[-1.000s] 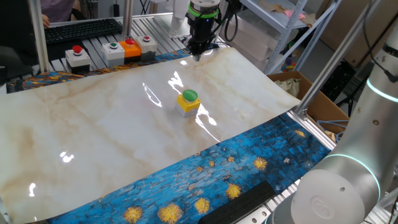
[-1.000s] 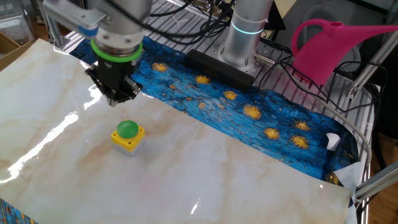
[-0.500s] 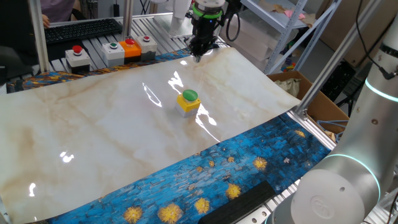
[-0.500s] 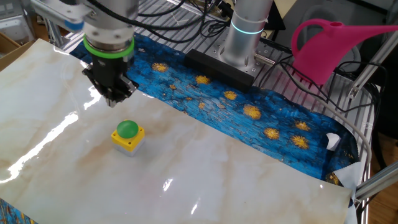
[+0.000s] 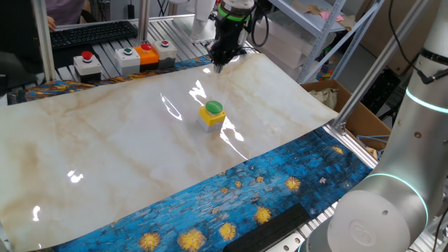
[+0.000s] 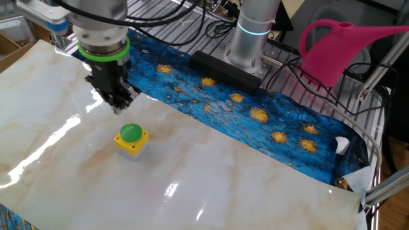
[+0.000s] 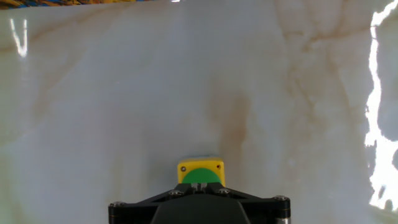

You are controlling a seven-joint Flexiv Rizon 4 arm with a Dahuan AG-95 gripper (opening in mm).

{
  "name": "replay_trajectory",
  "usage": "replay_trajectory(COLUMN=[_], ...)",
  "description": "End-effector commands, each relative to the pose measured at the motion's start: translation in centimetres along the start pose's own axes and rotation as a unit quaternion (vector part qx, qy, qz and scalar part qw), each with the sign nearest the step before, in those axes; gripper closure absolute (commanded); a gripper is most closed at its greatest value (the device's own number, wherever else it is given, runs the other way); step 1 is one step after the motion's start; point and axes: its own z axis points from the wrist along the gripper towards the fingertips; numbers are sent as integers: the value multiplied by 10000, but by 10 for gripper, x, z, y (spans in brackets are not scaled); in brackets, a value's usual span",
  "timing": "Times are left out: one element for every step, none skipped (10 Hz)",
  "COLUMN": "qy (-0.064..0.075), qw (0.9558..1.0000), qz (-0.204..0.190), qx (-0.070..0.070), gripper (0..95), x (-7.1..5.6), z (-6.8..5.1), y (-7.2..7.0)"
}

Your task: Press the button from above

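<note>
- Marble-look sheet (image 5: 126,140) covers most of the table; blue starry cloth (image 6: 255,108) shows along its edge on the robot-base side. Wide bare marble on all sides of the button, nothing lying near it.
- One fixed view: sheet's far edge at 12 o'clock meets a row of grey boxes (image 5: 126,59) and an orange box (image 5: 147,53), well apart from the button. Right corner at 3 o'clock ends by a metal post and a cardboard box (image 5: 350,105).
- Other fixed view: pink watering can (image 6: 339,48) at 2 o'clock, off the sheet, far from the work spot.
- Button (image 5: 212,115) sits upright about mid-sheet, alone. In the other fixed view it's at (image 6: 131,140); in the hand view at 6 o'clock (image 7: 200,172), lower part hidden behind the gripper body.
- Gripper (image 6: 119,105) hangs in the air above the sheet, not touching the button; in the other fixed view it's at 11 o'clock from the button, tips pointing down. In one fixed view it's at 12 o'clock (image 5: 218,64), near the sheet's far edge.
- Fingertip state: closed together.
- Vs. 1 s ago: gripper has barely shifted sideways in the other fixed view and sits a bit lower; wrist looks turned. Button hasn't moved.
- Button look: round green dome on a small yellow cube housing, greyish base under it; a small dark screw at a top corner of the yellow face in the hand view.
</note>
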Motion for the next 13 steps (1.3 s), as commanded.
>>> replay_trajectory(qy=[18,17,3,-21,-23,-42,-31,-38,-46,-63,-81,-74,-67], qw=[9979,9973,9971,9969,9970,9969,9969,9970,9972,9979,9979,9981,9992], qz=[-458,-516,-551,-574,-559,-562,-562,-540,-509,-447,-440,-417,-259], qx=[457,521,530,535,539,542,555,549,538,471,459,440,302], gripper=[950,950,950,950,950,950,950,950,950,950,950,950,950], x=[-2,-3,-4,-6,-7,-8,-10,-11,-12,-13,-14,-14,-15], z=[1,3,7,12,14,16,20,24,27,30,32,33,38], y=[0,-1,-2,-3,-4,-4,-6,-6,-7,-8,-8,-9,-9])
